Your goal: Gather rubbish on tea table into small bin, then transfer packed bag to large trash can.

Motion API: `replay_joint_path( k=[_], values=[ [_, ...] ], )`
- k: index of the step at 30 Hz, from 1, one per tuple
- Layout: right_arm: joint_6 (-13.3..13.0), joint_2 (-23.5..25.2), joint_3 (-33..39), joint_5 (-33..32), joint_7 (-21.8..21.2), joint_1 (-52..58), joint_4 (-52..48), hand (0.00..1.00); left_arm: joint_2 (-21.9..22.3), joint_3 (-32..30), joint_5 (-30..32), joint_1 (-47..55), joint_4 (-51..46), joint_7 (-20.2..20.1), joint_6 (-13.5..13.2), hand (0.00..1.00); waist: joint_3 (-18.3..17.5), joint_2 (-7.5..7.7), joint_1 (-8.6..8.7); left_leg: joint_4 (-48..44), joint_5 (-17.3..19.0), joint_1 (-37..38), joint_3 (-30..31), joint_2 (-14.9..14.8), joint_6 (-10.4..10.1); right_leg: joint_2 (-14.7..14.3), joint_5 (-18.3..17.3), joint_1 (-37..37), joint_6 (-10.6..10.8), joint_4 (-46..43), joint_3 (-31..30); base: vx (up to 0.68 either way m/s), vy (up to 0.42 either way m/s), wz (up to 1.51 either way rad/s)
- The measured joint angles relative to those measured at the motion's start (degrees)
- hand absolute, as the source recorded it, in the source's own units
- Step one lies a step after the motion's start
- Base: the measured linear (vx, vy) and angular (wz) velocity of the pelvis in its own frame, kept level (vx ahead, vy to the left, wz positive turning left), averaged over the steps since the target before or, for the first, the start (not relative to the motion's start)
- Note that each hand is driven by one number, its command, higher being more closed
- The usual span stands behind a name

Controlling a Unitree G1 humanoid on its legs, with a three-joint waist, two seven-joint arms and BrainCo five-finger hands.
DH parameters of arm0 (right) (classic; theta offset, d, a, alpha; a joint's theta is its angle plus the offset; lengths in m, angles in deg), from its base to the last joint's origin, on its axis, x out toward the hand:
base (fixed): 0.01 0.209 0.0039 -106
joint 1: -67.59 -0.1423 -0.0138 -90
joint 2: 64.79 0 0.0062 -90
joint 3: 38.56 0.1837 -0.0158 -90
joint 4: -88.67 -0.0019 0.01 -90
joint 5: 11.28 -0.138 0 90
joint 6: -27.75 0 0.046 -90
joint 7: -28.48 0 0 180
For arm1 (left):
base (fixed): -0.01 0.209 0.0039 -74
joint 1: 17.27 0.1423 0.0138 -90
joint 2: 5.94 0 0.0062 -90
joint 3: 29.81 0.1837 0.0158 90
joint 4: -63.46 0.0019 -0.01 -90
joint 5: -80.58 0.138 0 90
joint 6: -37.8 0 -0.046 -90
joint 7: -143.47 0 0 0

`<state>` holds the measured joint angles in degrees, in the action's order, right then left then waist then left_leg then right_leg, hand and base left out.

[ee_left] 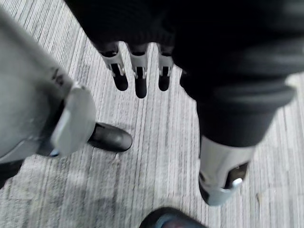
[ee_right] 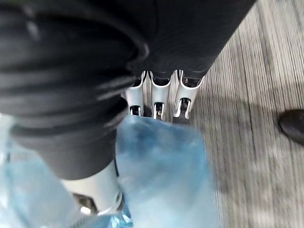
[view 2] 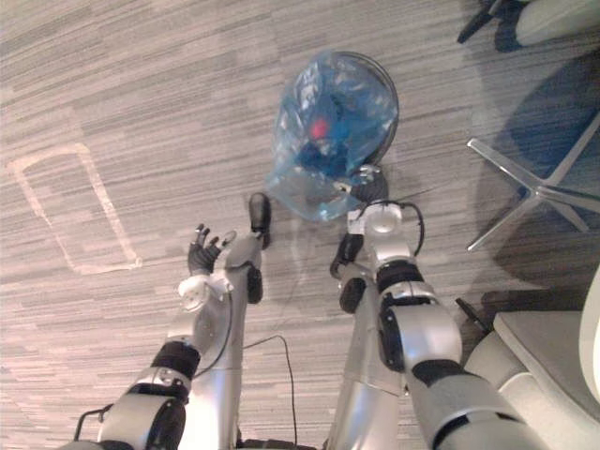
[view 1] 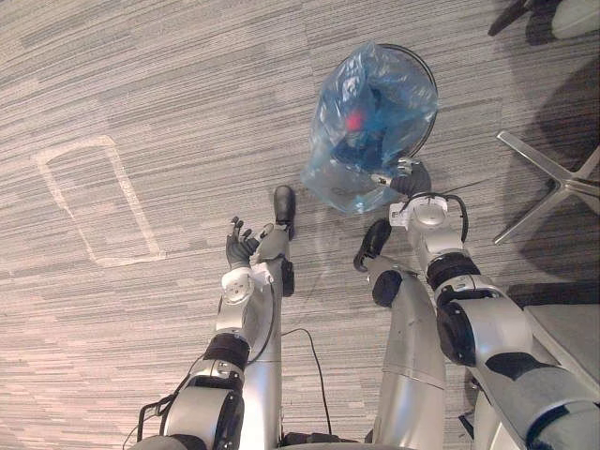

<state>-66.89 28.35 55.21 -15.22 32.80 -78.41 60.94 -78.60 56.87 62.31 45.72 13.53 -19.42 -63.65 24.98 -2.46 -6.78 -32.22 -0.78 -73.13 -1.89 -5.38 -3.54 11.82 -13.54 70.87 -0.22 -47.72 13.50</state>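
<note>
The blue bag (view 1: 370, 131), translucent, with something red (view 1: 354, 120) among its contents, stretches forward from the right hand (view 1: 405, 178). Its near edge is at the fingers and its bulk lies beyond them, over a dark round bin (view 1: 420, 136). Whether the bag rests in that bin or hangs above it cannot be told.

In the right wrist view the fingers (ee_right: 160, 102) run into the blue plastic with the thumb closing from the other side, so the hand appears pinched on the bag's edge.

The left hand (view 1: 242, 246) hangs well apart to the left of the right hand and the bag, its fingers (ee_left: 137, 78) spread and holding nothing.

The right hand has the load, so the coming move likely depends on it. A chair base (view 1: 553, 183) stands out to that hand's outer side, and a taped outline (view 1: 94, 197) marks the carpet beyond the left hand.
</note>
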Motion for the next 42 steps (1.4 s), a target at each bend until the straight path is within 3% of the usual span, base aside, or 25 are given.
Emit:
replay_joint_path(
  k=[14, 18, 25, 31, 35, 38, 40, 42],
  values=[
    [-0.47, 1.96, 6.97, -3.62, 3.91, 5.68, -8.06, 1.0, 1.14, -3.3, -0.49, 0.05, 0.11, -1.16, 0.62, 0.0, -0.01, 0.0, 0.15, 0.66, -0.42, 3.06, -0.04, -0.92, -0.38, -1.1, 0.3, -3.01, -0.39, 1.48, 0.03, -0.02, -0.007, -0.03],
    [-0.43, 4.4, 7.23, -6.25, 5.36, 8.87, -13.47, 1.0, 1.76, -5.97, -0.49, -0.02, 0.89, -1.32, 1.19, 0.0, -0.01, 0.01, 0.38, 1.09, -1.4, 4.19, 0.0, -1.6, -1.18, -2.03, 1.28, -4.36, -1.53, 2.7, 0.54, -0.02, -0.017, -0.07],
    [-1.24, 10.82, -0.56, -14.17, 9.26, 23.9, -32.49, 1.0, 1.53, -5.94, 0.31, 2.93, -0.72, -2.7, 2.51, 0.0, -0.16, 0.3, 1.17, 6.02, -0.6, 16.85, -1.64, -3.18, -0.88, -4.17, 2.18, -17.44, -0.6, 9.88, 0.72, -0.01, -0.01, -0.12],
    [-1.38, 12.78, -7.02, -18.7, 6.5, 36.53, -44.23, 1.0, 0.41, -2.03, 2.47, 9.76, -2.59, -3.96, 3.45, 0.0, -0.51, 0.96, 1.8, 8.34, 0.15, 28.78, -2.44, -3.12, -1.04, -4.6, 2.94, -30.27, -0.53, 14.63, 0.85, 0.06, 0.006, -0.02],
    [-1.32, 12.99, -11.15, -21.57, 5.07, 43.54, -48.46, 1.0, 0.12, 0.31, 3.6, 15.07, -2.46, -5.04, 3.64, 0.0, -3.98, 3.65, 2.09, 11.54, 1.47, 36.85, -3.77, -3.05, -1.01, -4.95, 2.72, -38.21, 0.14, 18.83, 0.77, 0.08, -0.008, -0.03],
    [-1.34, 13.95, -12.27, -23.78, 3.51, 48.5, -50.91, 1.0, -0.33, 2.53, 4.17, 18.48, -1.96, -5.3, 4.62, 0.0, -7.24, 4.83, 2.22, 14.77, 1.66, 41.34, -4.14, -2.86, -1.08, -5.31, 3.0, -42.51, 0.61, 22.16, 0.7, 0.1, -0.01, -0.05],
    [-1.38, 14.87, -13.04, -25.56, 1.88, 51.24, -51.49, 1.0, -1.51, 4.35, 5.04, 20.85, 0.69, -6.16, 4.75, 0.0, -10.97, 5.92, 2.86, 19.21, 0.7, 45.62, -5.07, -2.24, -1.6, -5.44, 3.38, -45.45, 1.11, 25.05, -0.06, 0.17, -0.009, -0.1],
    [-1.37, 14.85, -13.25, -26.03, 0.37, 51.85, -51.21, 1.0, -2.47, 5.98, 5.91, 21.5, 3.57, -6.32, 5.03, 0.0, -12.88, 5.96, 3.59, 23.69, -1.08, 49.41, -5.24, -1.53, -1.85, -5.66, 4.36, -48.22, 1.42, 28.09, -0.38, 0.17, 0.002, -0.07]
  ],
)
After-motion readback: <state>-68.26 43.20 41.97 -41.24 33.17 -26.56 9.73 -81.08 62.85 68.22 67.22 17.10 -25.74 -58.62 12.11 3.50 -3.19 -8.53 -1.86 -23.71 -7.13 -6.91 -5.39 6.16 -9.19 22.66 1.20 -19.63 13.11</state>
